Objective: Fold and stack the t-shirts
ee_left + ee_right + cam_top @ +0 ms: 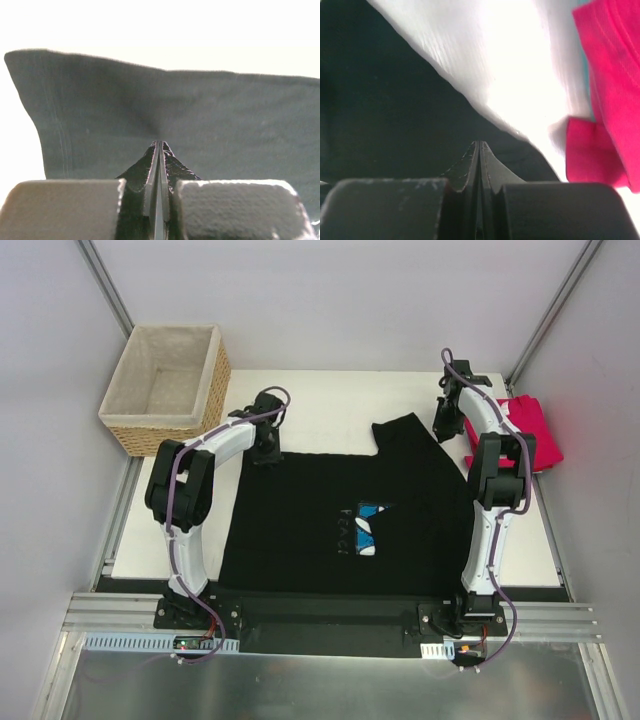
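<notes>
Black t-shirt (300, 530): lies spread across the middle of the counter (320, 400), its near edge running along the counter's near side between the two arm bases. One flap sticks out toward the far side.
Print (366, 530): a blue and white patch, facing up near the middle of the black cloth.
Red t-shirt (530, 430): bunched at the far right edge of the counter, beside the right arm and apart from the black t-shirt. The right wrist view shows its pinkish-red folds (610, 75) with a strip of bare white counter (510, 65) between them and the black cloth (380, 100).
Left pincer (266, 445): down at the far left corner of the black t-shirt. In the left wrist view its jaws (159, 150) are pressed together over the dark cloth. The rest of the shirt (200, 110) spreads flat ahead, a stitched hem running down its left side.
Right pincer (443, 430): down at the far right edge of the black t-shirt, next to the projecting flap. In the right wrist view its jaws (479, 147) are closed tight over the black cloth, right at the shirt's border.
Basket (150, 435): woven wicker with a pale cloth lining, at the far left corner, partly off the counter and well apart from both shirts.
</notes>
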Motion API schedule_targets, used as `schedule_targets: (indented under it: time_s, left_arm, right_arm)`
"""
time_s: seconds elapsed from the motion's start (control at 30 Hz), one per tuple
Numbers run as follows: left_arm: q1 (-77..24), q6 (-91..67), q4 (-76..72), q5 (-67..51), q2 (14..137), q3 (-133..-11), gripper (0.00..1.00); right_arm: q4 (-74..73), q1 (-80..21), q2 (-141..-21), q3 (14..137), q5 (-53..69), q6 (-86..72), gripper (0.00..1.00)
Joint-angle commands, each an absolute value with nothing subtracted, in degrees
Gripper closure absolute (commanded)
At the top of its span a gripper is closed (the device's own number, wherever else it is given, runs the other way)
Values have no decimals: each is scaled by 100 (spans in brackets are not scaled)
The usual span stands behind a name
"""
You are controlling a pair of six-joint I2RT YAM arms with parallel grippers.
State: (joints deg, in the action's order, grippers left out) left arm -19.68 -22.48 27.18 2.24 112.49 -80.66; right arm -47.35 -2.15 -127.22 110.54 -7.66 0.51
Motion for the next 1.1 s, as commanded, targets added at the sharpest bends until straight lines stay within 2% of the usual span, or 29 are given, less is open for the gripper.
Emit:
schedule_targets:
  time_s: [0.0,0.3,0.47,0.73,1.07]
  left_arm:
    - [-1828,-2048,2610,360,11521,-8490,100]
    - [-1609,-2153,2602,220,11900,-8613,100]
    - [-1538,-2232,2593,79,12023,-8683,100]
    - [-1485,-2338,2628,-255,12225,-8763,100]
    - [-1231,-2777,3286,-264,12253,-8789,100]
  right_arm:
    - [-4974,-62,-12990,11548,-282,26,97]
    - [-5256,-44,-13201,11988,307,26,97]
    - [-5974,-26,-13903,12918,352,26,98]
    - [-6161,-9,-14080,12630,35,105,99]
    - [-6390,-18,-14133,12577,-1308,360,99]
